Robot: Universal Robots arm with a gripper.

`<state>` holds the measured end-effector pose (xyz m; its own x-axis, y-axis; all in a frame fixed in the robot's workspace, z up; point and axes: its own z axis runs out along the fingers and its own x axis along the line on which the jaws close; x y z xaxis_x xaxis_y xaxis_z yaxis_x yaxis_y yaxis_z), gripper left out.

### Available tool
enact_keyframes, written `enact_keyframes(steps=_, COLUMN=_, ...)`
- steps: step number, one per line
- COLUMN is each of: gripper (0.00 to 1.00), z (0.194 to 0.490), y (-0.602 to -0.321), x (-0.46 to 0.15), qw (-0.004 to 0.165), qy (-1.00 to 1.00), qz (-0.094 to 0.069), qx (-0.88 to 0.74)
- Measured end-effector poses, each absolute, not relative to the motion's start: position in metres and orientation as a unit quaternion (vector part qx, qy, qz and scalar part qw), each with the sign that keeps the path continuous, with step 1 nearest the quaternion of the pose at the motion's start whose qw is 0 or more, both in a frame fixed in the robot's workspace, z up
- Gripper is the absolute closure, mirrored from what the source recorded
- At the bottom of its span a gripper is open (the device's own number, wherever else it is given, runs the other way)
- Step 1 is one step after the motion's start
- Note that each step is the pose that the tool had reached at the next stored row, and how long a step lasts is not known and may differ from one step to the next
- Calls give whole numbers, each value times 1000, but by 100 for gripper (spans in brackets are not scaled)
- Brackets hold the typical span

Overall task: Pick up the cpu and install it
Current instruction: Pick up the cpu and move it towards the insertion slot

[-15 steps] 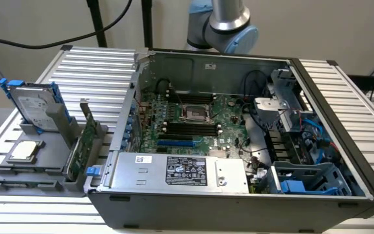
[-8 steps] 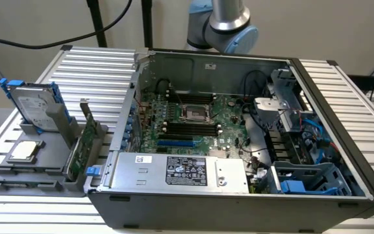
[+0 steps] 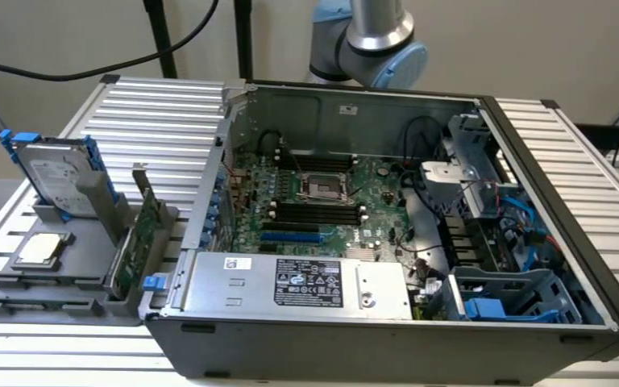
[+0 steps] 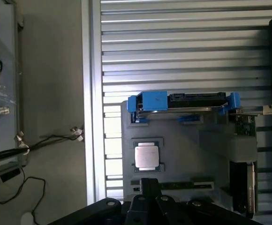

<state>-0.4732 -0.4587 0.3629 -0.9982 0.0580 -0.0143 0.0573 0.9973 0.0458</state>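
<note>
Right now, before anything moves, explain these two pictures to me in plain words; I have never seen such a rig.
The exterior view looks from outside at a slatted metal table. At the back stands the robot arm. On the table lies an open computer case, motherboard exposed. On the exterior view's left, a grey holder carries a hard drive, a circuit card and the cpu, a small silver square. The wrist view comes from a camera on the arm, looking at that holder. The dark gripper is shut and holds nothing; the cpu lies in the holder.
</note>
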Motion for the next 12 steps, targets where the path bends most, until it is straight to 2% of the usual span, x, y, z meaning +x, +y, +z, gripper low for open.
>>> enact_keyframes(steps=1, gripper=88, z=363, y=-459, x=-473, qw=8, qy=999, qz=23, qx=29)
enact_keyframes(steps=3, gripper=76, z=363, y=-459, x=-473, qw=8, qy=999, qz=23, qx=29)
enact_keyframes(steps=4, gripper=76, z=363, y=-459, x=-473, qw=8, qy=999, qz=23, qx=29)
enact_keyframes(steps=6, gripper=64, z=363, y=-459, x=-473, qw=8, qy=999, qz=23, qx=29)
enact_keyframes(steps=7, gripper=64, z=363, y=-459, x=-473, qw=8, qy=999, qz=23, qx=29)
enact_keyframes(steps=10, gripper=47, z=363, y=-459, x=-473, qw=8, qy=999, qz=23, qx=29)
enact_keyframes(steps=11, gripper=47, z=363, y=-459, x=-473, qw=8, qy=999, qz=23, qx=29)
enact_keyframes(steps=12, gripper=41, z=363, y=-459, x=-473, qw=8, qy=999, qz=23, qx=29)
